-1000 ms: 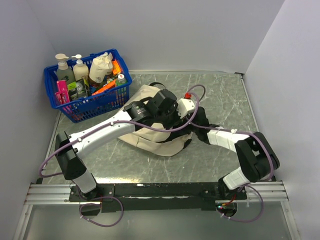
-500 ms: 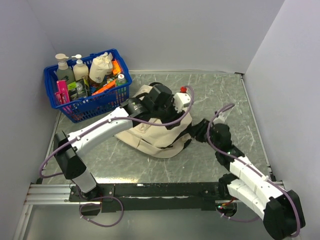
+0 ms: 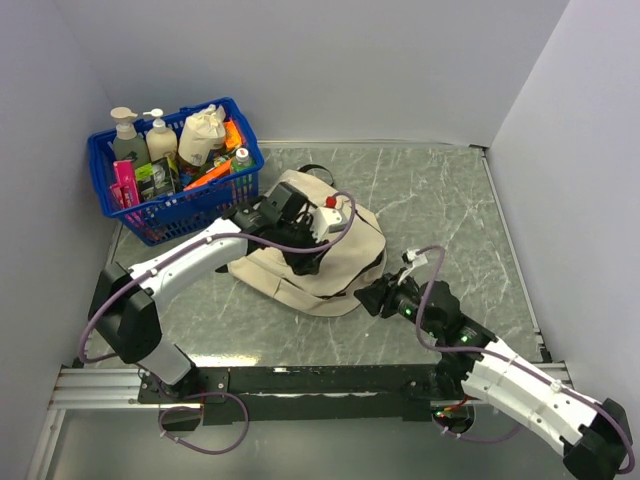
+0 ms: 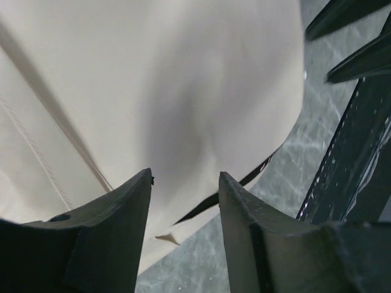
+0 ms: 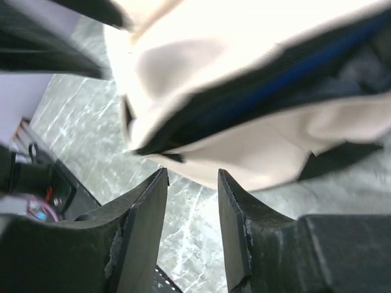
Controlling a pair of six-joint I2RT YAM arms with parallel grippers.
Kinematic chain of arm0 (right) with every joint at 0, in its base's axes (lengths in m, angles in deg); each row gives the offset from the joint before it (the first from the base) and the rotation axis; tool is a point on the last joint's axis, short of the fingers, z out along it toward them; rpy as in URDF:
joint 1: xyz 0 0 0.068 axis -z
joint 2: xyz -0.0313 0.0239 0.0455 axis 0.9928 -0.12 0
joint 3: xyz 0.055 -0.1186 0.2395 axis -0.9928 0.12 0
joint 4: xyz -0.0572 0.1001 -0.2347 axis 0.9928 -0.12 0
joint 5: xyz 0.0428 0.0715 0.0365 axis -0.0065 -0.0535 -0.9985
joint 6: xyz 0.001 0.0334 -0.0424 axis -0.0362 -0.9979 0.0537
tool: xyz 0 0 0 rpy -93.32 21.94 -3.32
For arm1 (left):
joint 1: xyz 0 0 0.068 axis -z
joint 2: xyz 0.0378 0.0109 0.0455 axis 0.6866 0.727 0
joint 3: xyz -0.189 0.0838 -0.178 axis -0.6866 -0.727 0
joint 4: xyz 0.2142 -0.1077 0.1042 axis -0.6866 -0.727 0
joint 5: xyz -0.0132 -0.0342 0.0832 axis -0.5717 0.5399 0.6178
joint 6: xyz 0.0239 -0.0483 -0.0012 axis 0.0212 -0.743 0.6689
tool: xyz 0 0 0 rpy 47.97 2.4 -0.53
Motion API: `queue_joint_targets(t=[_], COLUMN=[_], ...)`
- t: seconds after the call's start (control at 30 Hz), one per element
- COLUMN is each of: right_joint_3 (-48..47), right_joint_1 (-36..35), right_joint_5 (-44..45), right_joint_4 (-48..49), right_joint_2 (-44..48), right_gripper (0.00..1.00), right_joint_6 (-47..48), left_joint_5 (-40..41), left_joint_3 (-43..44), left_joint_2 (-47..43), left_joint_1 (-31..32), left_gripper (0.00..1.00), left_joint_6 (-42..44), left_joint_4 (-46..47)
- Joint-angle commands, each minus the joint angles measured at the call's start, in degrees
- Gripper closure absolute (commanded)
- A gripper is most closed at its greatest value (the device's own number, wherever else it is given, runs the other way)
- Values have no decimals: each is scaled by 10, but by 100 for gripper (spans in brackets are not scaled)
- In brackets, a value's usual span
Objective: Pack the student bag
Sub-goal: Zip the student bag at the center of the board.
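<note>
Soft, rumpled cream bag (image 3: 335, 285), black-trimmed, on marbled table (image 3: 450, 200); left gripper (image 4: 184, 177) over its cloth, right gripper (image 5: 192, 174) beside its edge, both parted, empty

basket (image 3: 188, 212) (full) beside student bag (image 3: 345, 262), right free

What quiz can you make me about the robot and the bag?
1. True or false: the student bag lies on the table.
2. The blue basket stands at the table's: A) far left corner, B) far right corner, C) near middle.
3. Fill in: the left end effector and the right end effector are both ____ (open or shut).
Key: 1 true; 2 A; 3 open.
</note>
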Motion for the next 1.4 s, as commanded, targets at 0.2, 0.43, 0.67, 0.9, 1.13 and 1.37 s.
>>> queue_joint_targets(t=[0.2,0.43,0.67,0.9,1.13,1.37], right_joint_3=[-69,-130,-181,-200,-205,-219], right_joint_1=[-67,-109,-145,-152,-153,-155], right_joint_5=[1,10,29,52,62,56], right_joint_4=[26,3,-19,-27,-17,-33], right_joint_2=[-87,-177,-261,-309,-336,-318], right_gripper=[49,37,36,41,67,97], right_joint_6=[270,362,414,416,417,389], left_joint_5=[-144,-159,-182,-200,-207,-229], left_joint_3=[-50,-40,-29,-28,-34,-116], left_joint_2=[-75,-79,-74,-87,-91,-101], left_joint_1=[-32,-47,-57,-77,-83,-81], left_gripper=[62,60,59,60,59,49], left_joint_6=[75,76,85,85,72,66], left_joint_4=[-5,-16,-22,-24,-11,45])
